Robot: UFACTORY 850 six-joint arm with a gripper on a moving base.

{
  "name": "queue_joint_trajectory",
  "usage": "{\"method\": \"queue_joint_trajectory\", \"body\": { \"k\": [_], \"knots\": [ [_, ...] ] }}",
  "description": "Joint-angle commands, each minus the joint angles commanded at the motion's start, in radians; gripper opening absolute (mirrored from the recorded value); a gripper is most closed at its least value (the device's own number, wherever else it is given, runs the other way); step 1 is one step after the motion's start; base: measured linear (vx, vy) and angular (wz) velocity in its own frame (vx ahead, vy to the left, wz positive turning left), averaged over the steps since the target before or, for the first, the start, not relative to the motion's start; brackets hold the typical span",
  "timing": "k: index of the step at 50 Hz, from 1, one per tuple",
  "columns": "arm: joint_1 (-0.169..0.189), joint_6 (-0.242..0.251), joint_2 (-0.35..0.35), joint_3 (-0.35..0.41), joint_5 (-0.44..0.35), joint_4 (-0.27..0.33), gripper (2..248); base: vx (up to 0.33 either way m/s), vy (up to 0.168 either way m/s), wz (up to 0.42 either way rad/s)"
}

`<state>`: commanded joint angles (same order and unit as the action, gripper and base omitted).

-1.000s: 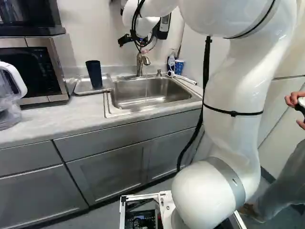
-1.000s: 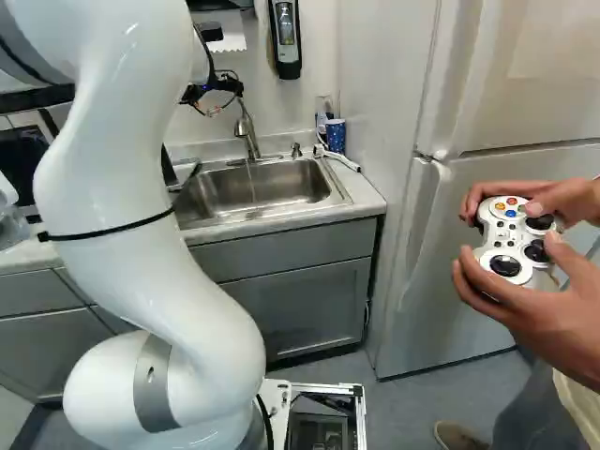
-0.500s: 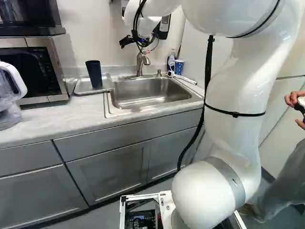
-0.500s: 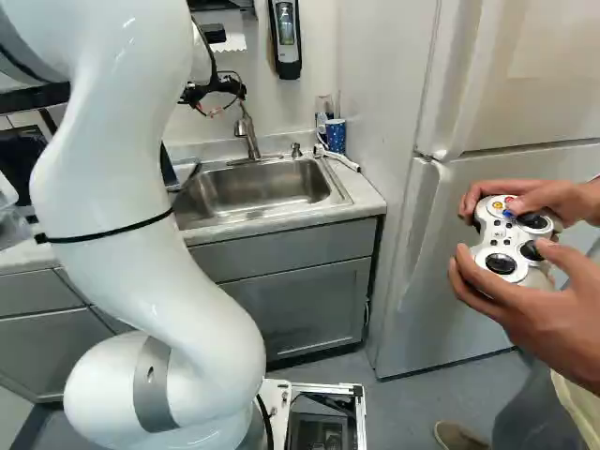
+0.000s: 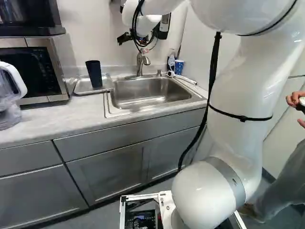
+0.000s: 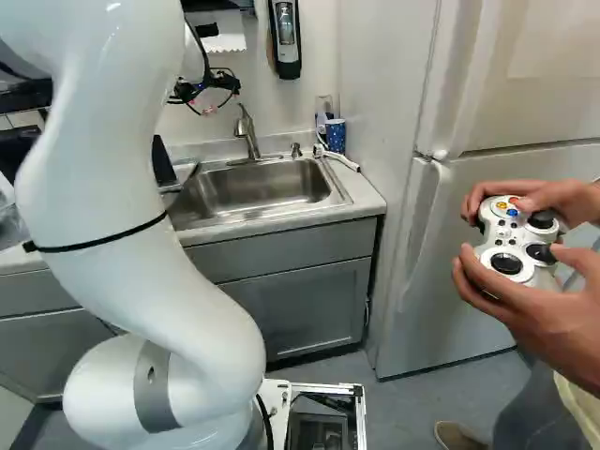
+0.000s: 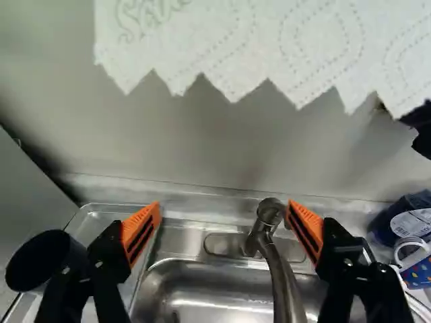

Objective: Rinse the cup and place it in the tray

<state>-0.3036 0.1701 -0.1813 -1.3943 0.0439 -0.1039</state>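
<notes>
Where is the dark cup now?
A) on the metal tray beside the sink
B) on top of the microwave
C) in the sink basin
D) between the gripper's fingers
A: in the left base view the dark cup stands on the metal tray beside the sink, while the fingers are apart with nothing gripped.

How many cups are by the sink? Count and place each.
2: the dark cup on the tray, the blue cup near the sink, past its far right corner in the left base view. My arm may hide more.
</notes>
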Motion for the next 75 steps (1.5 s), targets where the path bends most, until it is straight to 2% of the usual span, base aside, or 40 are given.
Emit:
{"method": "queue_joint_trajectory", "body": {
  "k": [18, 42, 57, 75],
  "knots": [
    [-0.031, 0.000, 0.078, 0.084, 0.017, 0.000, 247, 0.000, 0.000, 0.000],
    [-0.050, 0.000, 0.199, 0.207, 0.162, 0.000, 247, 0.000, 0.000, 0.000],
    [-0.033, 0.000, 0.275, 0.281, 0.266, 0.000, 247, 0.000, 0.000, 0.000],
    [0.013, 0.000, 0.353, 0.354, 0.377, 0.000, 247, 0.000, 0.000, 0.000]
  ]
}}
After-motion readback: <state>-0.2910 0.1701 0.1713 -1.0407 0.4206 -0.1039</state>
